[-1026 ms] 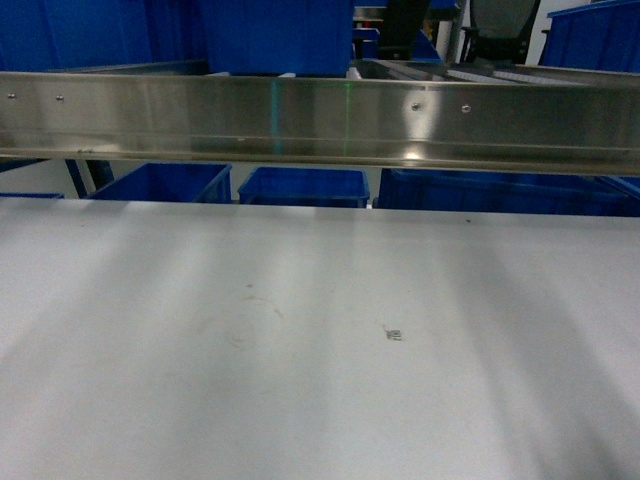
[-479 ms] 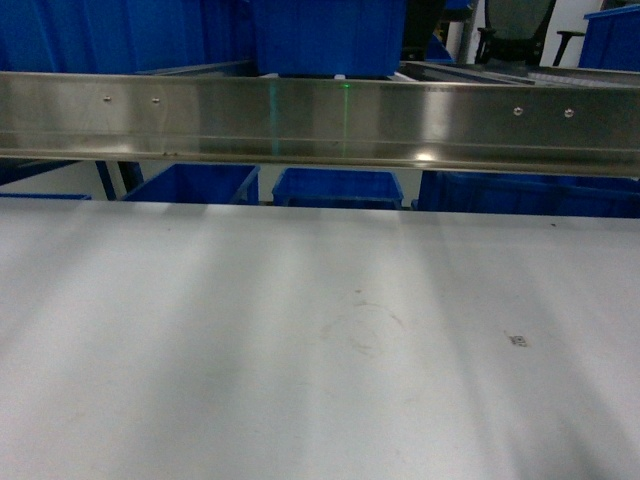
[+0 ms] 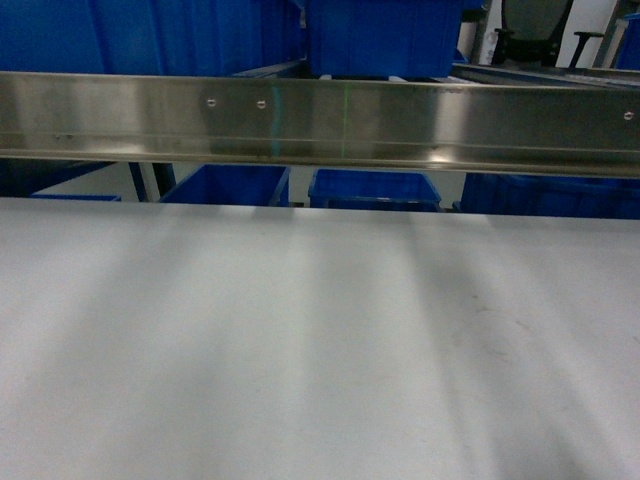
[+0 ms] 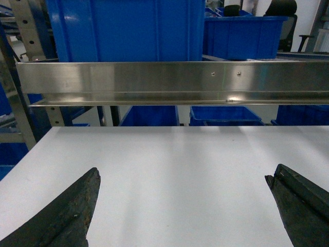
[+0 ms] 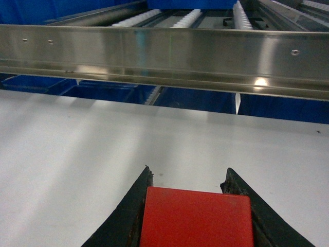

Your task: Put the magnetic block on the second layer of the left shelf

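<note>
The magnetic block (image 5: 198,218), bright red with a flat square-looking face, sits clamped between the two dark fingers of my right gripper (image 5: 188,170), low over the white tabletop (image 5: 77,139). Just ahead of it runs the steel front rail (image 5: 164,54) of the rack, and behind that rail lies a level of white rollers (image 5: 187,18). My left gripper (image 4: 186,172) stands wide open over the tabletop with nothing between its fingers. It faces the same kind of steel rail (image 4: 169,82). Neither gripper nor the block shows in the head view.
Blue crates stand on the rack above the rail (image 3: 385,35) and under it behind the table (image 3: 375,188). A perforated steel post (image 4: 28,31) rises at the rack's left end. The tabletop's left edge (image 4: 31,154) is near the left gripper. Office chairs stand far back (image 3: 540,25).
In the head view the whole scene has slid to the right: the rail's screws and the crates shifted rightward, and the small dark mark on the tabletop passed out of view.
</note>
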Available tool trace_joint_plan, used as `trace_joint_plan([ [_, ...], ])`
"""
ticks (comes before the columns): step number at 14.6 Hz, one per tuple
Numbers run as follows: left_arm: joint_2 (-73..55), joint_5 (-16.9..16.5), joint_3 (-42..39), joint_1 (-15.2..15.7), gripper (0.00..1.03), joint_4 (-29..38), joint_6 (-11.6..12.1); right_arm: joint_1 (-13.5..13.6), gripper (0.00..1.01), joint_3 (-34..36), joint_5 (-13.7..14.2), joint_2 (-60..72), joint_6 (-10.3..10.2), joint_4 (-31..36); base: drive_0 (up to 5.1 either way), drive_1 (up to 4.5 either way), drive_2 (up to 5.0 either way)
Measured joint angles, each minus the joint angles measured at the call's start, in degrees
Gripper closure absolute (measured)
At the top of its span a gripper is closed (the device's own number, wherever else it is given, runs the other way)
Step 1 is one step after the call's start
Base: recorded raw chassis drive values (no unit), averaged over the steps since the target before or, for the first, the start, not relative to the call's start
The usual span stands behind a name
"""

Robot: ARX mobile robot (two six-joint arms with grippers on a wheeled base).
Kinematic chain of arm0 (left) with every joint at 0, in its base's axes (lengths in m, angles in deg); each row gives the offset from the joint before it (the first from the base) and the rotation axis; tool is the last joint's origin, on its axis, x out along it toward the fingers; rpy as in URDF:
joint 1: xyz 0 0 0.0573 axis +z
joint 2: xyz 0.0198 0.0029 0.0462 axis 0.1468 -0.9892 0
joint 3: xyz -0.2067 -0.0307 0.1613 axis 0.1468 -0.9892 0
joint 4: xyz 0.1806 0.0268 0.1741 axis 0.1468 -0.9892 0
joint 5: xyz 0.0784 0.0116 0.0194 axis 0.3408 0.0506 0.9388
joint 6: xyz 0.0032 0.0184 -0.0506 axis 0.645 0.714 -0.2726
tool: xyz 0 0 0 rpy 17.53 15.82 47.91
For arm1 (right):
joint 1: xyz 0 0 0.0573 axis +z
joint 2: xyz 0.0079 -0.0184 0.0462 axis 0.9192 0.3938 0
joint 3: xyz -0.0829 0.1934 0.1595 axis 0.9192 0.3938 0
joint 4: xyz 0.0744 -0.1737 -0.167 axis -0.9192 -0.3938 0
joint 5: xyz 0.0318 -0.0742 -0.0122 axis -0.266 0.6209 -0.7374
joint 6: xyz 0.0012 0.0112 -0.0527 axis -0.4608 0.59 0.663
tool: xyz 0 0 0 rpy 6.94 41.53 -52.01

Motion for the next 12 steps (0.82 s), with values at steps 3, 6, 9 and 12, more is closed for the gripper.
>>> trace_joint_plan([
  [3,0.00,0.09,0.00,0.00,0.05,-0.07,0.00,0.00,0.67,0.00,-0.02,0.04,0.00,0.02,-4.9,2.43,2.4],
  [6,0.00,0.00,0.00,0.00,0.05,-0.02,0.00,0.00,0.67,0.00,-0.02,0.02,0.00,0.00,-5.0,2.41,2.4],
  [9,0.00,0.04,0.00,0.00,0.05,0.00,0.00,0.00,0.67,0.00,-0.02,0.04,0.00,-0.09,-4.9,2.44,2.4],
  [12,0.00,0.02,0.00,0.00,0.05,-0.02,0.00,0.00,0.67,0.00,-0.02,0.02,0.00,-0.07,-4.9,2.43,2.4],
])
